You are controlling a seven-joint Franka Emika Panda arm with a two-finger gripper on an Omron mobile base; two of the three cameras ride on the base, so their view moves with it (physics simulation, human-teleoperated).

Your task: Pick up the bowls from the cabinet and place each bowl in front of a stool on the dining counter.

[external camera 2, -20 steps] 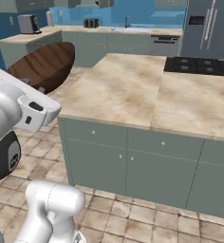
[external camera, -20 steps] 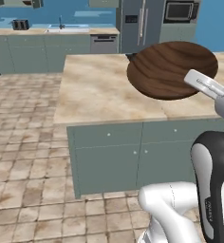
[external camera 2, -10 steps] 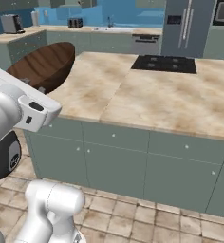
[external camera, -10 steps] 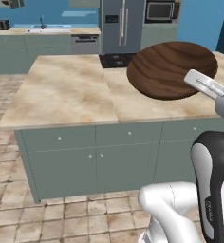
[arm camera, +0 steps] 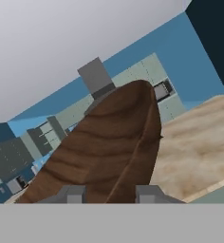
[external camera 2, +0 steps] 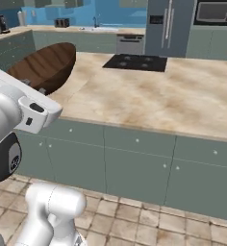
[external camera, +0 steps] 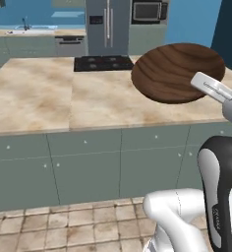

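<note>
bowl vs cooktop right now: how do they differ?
The bowl is round, brown grained wood; the cooktop is rectangular and black. The bowl is held in the air, tilted on edge, with the gripper shut on its rim; the cooktop lies flat, inset in the dining counter. In the right base view the bowl sits left of the cooktop. Both are dark.

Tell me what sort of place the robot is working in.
A home-style kitchen, rendered in simulation. A marble-topped island counter with an inset black cooktop stands in front, a steel refrigerator and a microwave line the far wall, and the gripper holds a wooden bowl.
</note>
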